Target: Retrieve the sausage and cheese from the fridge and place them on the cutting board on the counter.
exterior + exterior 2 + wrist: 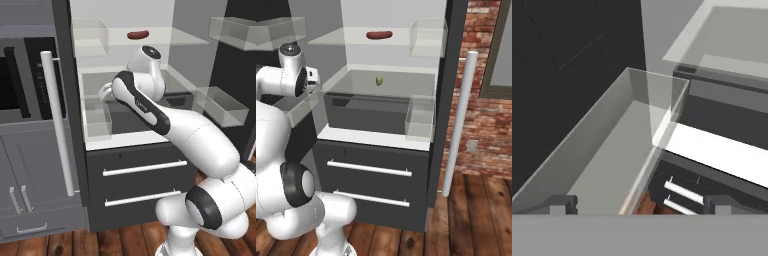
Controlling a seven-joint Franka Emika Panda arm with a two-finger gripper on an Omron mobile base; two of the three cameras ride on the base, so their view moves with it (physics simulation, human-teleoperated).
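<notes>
Fridge (448,100) doors open. Sausage (379,35) on upper glass shelf inside fridge; cheese (379,80) one shelf below it. Neither retrieved yet (both placements outstanding). Tool (639,204) wide, empty, over a clear door bin (607,150) at fridge's left side.

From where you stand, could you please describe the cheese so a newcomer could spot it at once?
Look into the open fridge, below the glass shelf that carries the sausage. On the next shelf down sits the cheese, a small pale yellow-olive chunk, unlike the long reddish-brown link above.
</notes>
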